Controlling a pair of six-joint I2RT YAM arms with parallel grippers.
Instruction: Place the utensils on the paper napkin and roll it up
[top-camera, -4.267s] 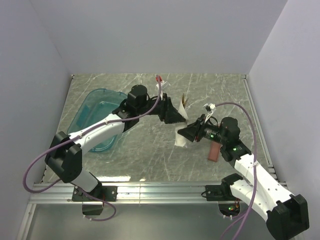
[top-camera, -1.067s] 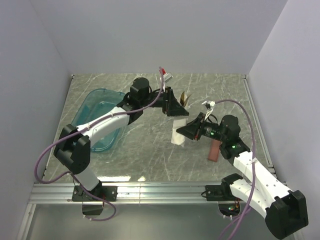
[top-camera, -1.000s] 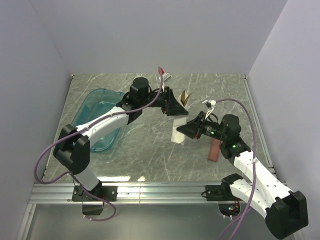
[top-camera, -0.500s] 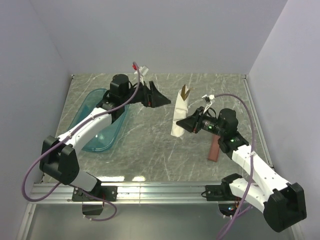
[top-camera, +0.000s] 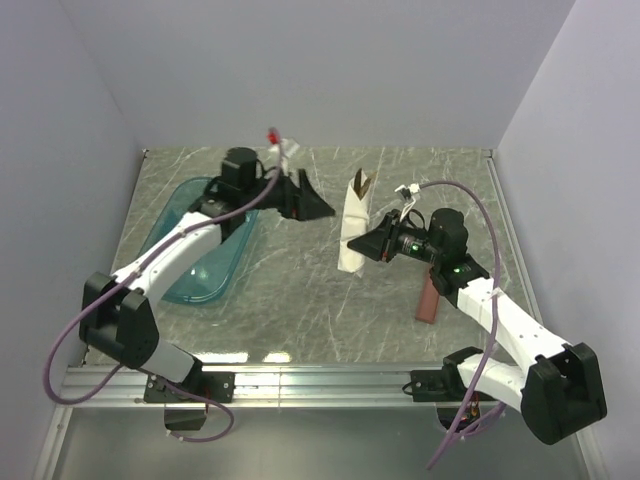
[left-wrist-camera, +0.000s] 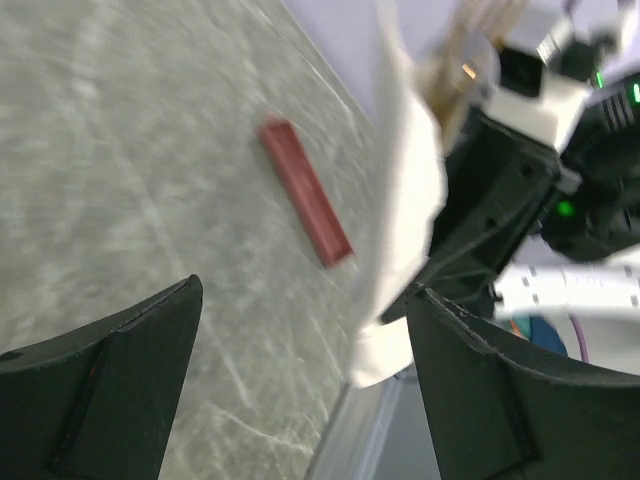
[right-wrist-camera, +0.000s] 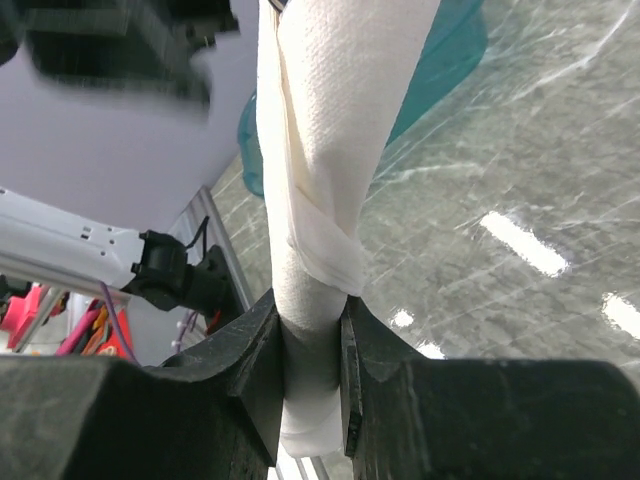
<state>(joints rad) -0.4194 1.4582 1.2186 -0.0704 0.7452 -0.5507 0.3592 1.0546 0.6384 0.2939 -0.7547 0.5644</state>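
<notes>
- Top external view, near side first: the right gripper (top-camera: 366, 245) is almost where it was a second ago, but now it carries the paper napkin (top-camera: 354, 222) alone. Its jaws pinch the white roll close to its near end, and the right wrist view shows this clearly.
- The roll has come up from its low place under both grippers. It now slants from the right gripper toward the far side, over the middle of the table (top-camera: 300, 310). Whether its near end touches the surface, I cannot tell.
- Farther and to the left, the left gripper (top-camera: 322, 208) has let go and drawn back toward the teal tub (top-camera: 170, 285). Its fingers (left-wrist-camera: 120, 380) are spread wide with nothing between them, well apart from the roll.
- My judgement: the wrapping is finished and the utensils (top-camera: 363, 184) are inside, so it seems that only setting the bundle down is left.
- Counted, near to far: two arms and two grippers, then one reddish-brown block (top-camera: 427, 298) lying just near and right of the right gripper. Then comes one napkin roll, and one tub at the left.
- Of the utensils only brownish tips stick out of the far end of the roll — how many pieces are inside cannot be counted.
</notes>
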